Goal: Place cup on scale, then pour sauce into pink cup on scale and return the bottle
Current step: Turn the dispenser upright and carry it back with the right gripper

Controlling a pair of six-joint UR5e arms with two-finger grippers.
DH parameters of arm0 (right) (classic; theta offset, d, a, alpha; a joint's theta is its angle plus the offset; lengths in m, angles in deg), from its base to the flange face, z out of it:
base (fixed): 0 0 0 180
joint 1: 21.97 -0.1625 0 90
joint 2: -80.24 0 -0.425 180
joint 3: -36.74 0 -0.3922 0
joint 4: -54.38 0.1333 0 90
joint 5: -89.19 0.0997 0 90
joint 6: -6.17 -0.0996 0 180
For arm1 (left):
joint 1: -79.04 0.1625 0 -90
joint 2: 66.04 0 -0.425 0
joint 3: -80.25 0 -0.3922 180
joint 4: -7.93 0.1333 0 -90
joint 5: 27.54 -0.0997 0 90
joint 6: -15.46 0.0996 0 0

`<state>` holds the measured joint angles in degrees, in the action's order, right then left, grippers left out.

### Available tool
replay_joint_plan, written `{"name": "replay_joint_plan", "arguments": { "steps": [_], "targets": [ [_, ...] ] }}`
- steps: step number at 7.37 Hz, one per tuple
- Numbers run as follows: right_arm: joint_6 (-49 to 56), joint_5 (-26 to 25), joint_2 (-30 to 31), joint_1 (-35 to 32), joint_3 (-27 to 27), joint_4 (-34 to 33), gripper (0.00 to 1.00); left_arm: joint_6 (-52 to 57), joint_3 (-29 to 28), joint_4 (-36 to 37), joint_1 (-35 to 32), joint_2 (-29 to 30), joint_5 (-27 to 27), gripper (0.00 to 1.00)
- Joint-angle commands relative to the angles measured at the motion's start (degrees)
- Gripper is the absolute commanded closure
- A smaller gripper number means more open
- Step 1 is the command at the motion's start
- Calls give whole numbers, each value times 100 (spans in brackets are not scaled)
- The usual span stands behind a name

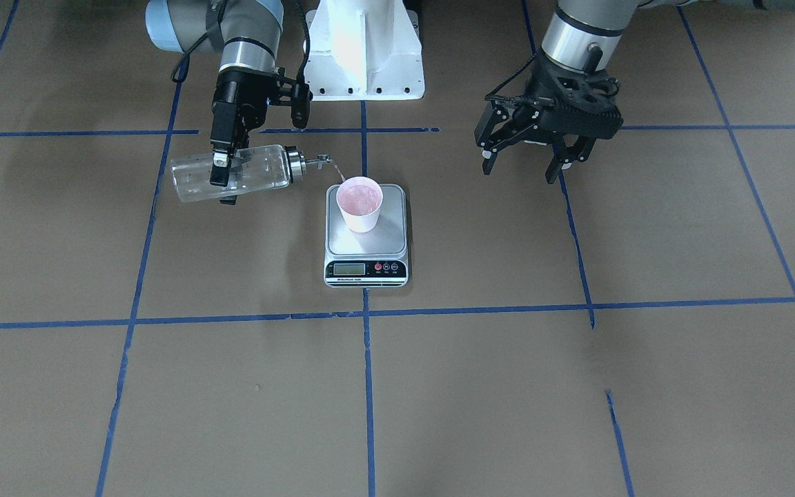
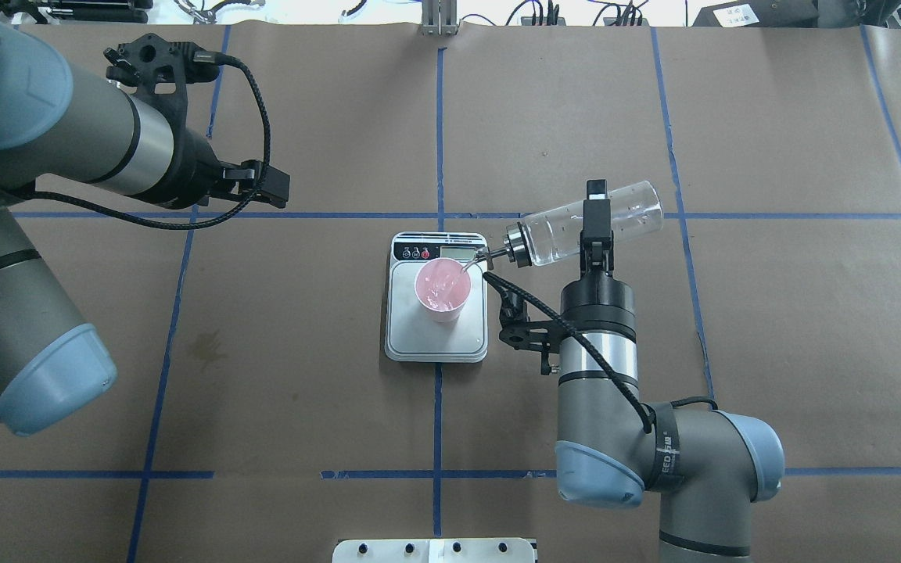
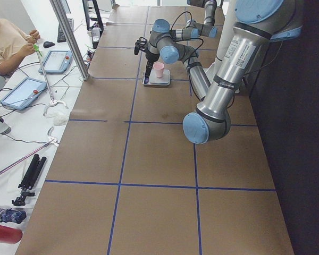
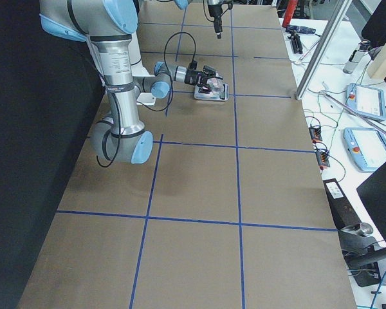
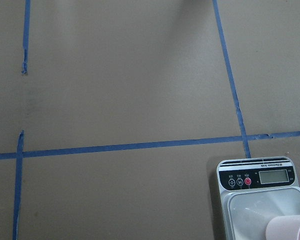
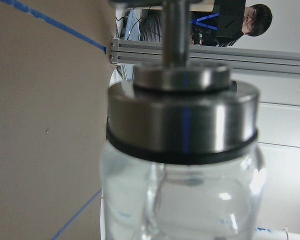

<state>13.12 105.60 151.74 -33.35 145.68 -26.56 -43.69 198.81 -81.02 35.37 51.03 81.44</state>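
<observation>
Your right gripper point(image 2: 594, 227) is clenched across the middle of the bottle point(image 2: 629, 211) and holds it tipped almost level above the worktop point(image 2: 771, 328). On the overhead view the bottle hangs at 2 o'clock from the cup point(image 2: 442, 311), its base out toward 2 o'clock and its metal cap point(image 2: 519, 245) toward 8 o'clock. The spout point(image 2: 486, 254) sits just over the cup's rim on the 2 o'clock side. A thin clear stream of sauce point(image 2: 468, 268) runs from the spout down into the cup, and the cup's pink inside glistens with liquid. Some liquid lies low in the bottle, though you can barely make it out through the glass.

The cup stands upright at about the middle of the scale point(image 2: 435, 340), well within the platform's edges. The scale's black strip with the display point(image 2: 457, 251) and red buttons lies at its 12 o'clock end, away from the robot. You cannot read the display.

Your left gripper point(image 1: 520, 171) is released, its fingers spread wide with nothing between them. It hangs above the worktop at about 10 o'clock from the scale on the overhead view, well apart from it. Its wrist camera catches the scale and the cup's rim at 4 o'clock in its picture. The right wrist camera is filled by the cap and the glass shoulder below it.
</observation>
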Motion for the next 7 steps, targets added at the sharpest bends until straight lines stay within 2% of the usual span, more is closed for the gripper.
{"name": "replay_joint_plan", "arguments": {
  "steps": [1, 2, 4, 6, 7],
  "targets": [
    [-1244, 248, 13, 4, -4, 52, 100, 0, 0, 0, -2, 0, 0, 1],
    [-1702, 449, 13, 4, 13, 52, 100, 0, 0, 0, 7, 0, 0, 1],
    [-3490, 792, 30, 4, -13, 78, 100, -9, -8, 0, 7, 0, 0, 1],
    [-4540, 934, 13, 4, 4, 87, 100, 0, -8, 0, 7, 0, 0, 1],
    [-5703, 1109, 4, 4, -4, 87, 100, -9, -17, 0, 7, 0, 0, 1]
  ]
}}
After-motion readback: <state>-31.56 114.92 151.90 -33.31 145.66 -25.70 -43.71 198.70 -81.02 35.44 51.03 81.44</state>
